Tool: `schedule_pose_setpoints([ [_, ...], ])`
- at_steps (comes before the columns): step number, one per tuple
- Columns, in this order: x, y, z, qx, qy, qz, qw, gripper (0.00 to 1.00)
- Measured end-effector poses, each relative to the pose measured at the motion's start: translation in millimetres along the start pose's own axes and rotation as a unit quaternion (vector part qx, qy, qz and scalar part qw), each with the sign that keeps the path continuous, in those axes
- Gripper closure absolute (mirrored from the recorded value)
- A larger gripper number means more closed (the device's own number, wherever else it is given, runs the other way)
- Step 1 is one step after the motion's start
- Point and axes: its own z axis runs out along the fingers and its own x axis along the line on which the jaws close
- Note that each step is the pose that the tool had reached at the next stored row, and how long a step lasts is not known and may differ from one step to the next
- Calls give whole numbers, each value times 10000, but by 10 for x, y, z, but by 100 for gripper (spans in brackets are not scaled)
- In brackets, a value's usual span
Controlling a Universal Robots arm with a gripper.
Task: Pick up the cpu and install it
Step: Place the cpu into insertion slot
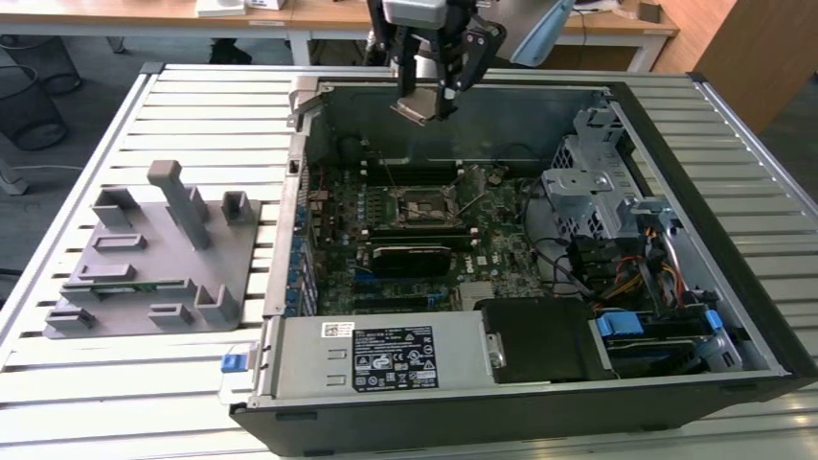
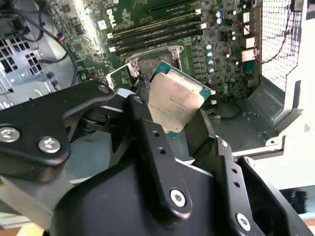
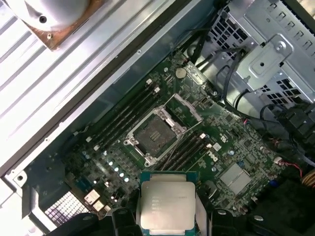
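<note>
Over the open case (image 1: pixel 735 206) near its rim, the gripper (image 1: pixel 427 103) clasps the cpu (image 3: pixel 166 204) by its edges, clear of the socket (image 3: pixel 153 132).

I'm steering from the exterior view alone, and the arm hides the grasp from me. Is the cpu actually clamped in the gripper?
Observer: Yes. In the second wrist view the gripper is shut on the cpu, pinching two opposite edges, with the metal top showing.
Operator: Is the socket ready to take it?
Observer: In the first wrist view the socket is empty, and its load plate stands hinged open.
Operator: Is the chip seated?
Observer: No. In both wrist views the cpu is apart from the socket and touches nothing on the board.
</note>
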Motion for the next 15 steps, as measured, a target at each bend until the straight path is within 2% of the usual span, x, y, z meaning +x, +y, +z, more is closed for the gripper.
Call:
schedule_pose_setpoints([
  [4, 1, 0, 55, 5, -3, 368, 9993, 47],
  [8, 2, -1, 104, 11, -7, 727, 9974, 47],
  [11, 2, -1, 139, 15, -9, 1004, 9949, 47],
  [12, 3, -2, 156, 17, -11, 1148, 9934, 47],
  [15, 3, -2, 186, 22, -13, 1418, 9899, 47],
])
